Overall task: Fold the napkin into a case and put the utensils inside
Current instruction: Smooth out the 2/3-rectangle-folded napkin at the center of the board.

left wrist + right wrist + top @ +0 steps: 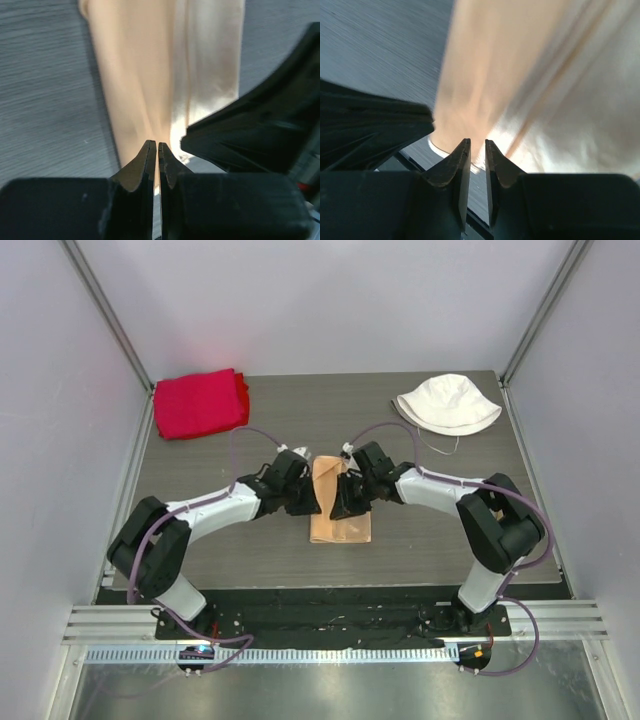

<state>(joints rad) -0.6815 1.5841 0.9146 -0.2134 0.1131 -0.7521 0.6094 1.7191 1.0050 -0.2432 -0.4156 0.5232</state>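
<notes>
The napkin [340, 526] lies in the middle of the table, folded into a narrow peach-tan satin strip, the case. It shows in the left wrist view [150, 75] and the right wrist view [520, 75]. My left gripper [308, 506] hovers at the strip's left edge; its jaws [157, 145] stand a hairline apart with nothing between them. My right gripper [345, 508] is over the strip's right side, tips [477, 142] a little apart and empty. A thin white rounded edge [436, 147], seemingly its lower layer, peeks from under the cloth's end.
A thick red cloth [200, 403] lies at the back left corner. A white bucket hat [448, 403] sits at the back right. The two grippers are close together, each one's black body showing in the other's wrist view [260, 130] [370, 130].
</notes>
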